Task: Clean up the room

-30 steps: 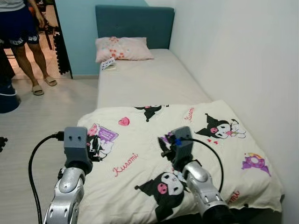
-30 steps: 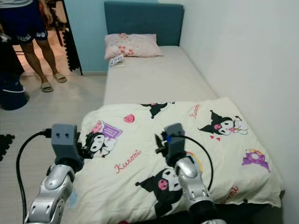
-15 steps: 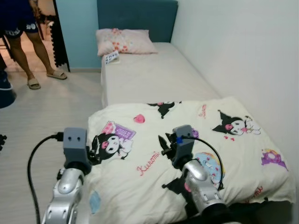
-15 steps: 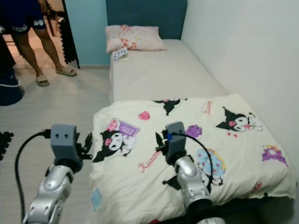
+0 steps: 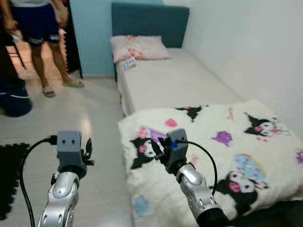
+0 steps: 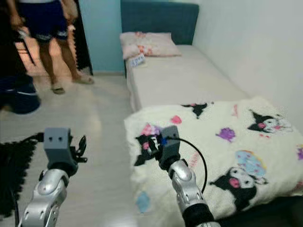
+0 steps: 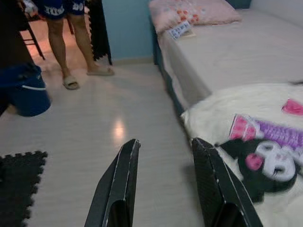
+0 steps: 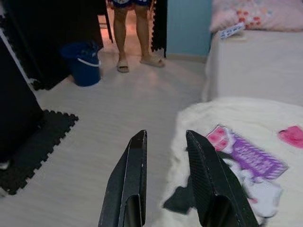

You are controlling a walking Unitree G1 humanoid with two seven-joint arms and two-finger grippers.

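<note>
Cartoon-print blanket (image 5: 222, 156) — writing illegible

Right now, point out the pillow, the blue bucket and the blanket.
pillow (image 5: 139, 47), left eye view, middle of its top face.
blue bucket (image 8: 83, 64), right wrist view, its front wall.
blanket (image 6: 213, 146), right eye view, bare cream patch near its middle.

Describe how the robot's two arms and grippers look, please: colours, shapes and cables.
Both arms are silver, rounded metal. Each ends in a grey boxy wrist block and a gripper of two long black fingers: left gripper, right gripper. A black cable loops from each wrist block; the right one bears a small blue part.
</note>
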